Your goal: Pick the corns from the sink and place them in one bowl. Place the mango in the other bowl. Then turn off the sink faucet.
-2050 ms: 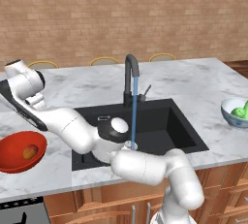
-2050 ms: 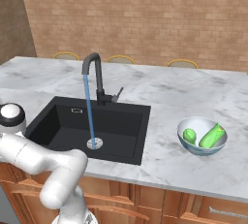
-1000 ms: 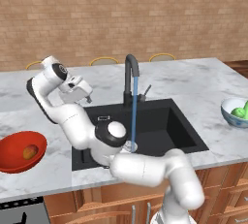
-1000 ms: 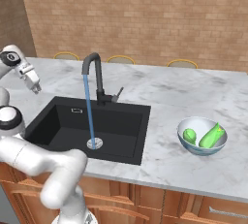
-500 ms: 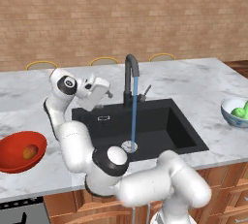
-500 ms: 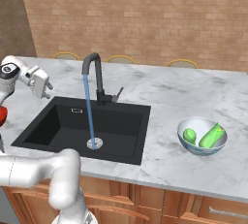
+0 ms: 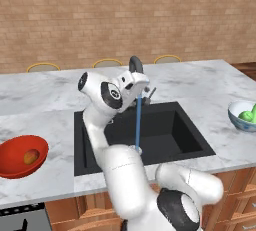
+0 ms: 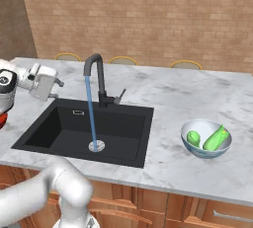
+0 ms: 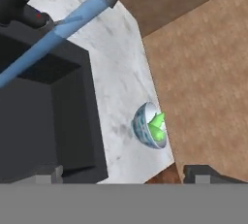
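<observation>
The red bowl [image 7: 20, 157] sits at the near left of the marble surface [image 8: 163, 98] with the mango [image 7: 31, 156] in it. The black sink [image 8: 118, 128] lies mid-surface, water streaming onto its drain [image 8: 96, 146]. At the right, the pale bowl [image 8: 205, 138] holds both corns [image 8: 216, 138] (one cob pokes over the rim). The claw [image 7: 141, 81] hovers empty, fingers apart, just beside the faucet [image 8: 96, 76] head, well apart from both bowls. The hand view shows its fingertips [image 9: 201, 174] spread wide, aimed toward the pale bowl. A brick wall [image 8: 148, 19] stands behind.
</observation>
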You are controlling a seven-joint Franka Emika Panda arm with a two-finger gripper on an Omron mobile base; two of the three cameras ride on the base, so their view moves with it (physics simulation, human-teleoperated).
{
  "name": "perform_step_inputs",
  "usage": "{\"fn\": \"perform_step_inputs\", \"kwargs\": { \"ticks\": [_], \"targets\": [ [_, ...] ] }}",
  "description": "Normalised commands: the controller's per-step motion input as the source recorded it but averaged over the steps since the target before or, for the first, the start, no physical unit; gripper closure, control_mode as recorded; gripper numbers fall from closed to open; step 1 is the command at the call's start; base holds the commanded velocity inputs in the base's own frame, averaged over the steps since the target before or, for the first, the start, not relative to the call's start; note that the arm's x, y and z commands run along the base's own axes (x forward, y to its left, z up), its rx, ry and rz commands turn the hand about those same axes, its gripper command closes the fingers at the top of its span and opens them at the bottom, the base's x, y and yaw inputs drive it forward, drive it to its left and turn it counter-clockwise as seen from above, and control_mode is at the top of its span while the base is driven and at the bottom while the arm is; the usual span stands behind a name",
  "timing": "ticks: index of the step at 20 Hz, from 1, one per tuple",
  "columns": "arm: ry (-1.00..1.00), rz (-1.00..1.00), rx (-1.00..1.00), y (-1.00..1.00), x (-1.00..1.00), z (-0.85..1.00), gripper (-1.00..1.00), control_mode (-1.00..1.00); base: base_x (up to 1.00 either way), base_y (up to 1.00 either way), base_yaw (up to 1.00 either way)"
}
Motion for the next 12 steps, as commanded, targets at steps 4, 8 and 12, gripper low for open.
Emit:
{"fn": "perform_step_inputs", "kwargs": {
  "ticks": [4,8,12],
  "targets": [
    [-0.06,0.26,0.15,-1.0,-0.64,0.76,-1.0,-1.0,0.0,0.0,0.0],
    [-0.02,0.08,0.41,-1.0,-0.41,0.52,-1.0,-1.0,0.0,0.0,0.0],
    [0.01,0.01,0.54,-1.0,-0.09,0.18,-1.0,-1.0,0.0,0.0,0.0]
  ]
}}
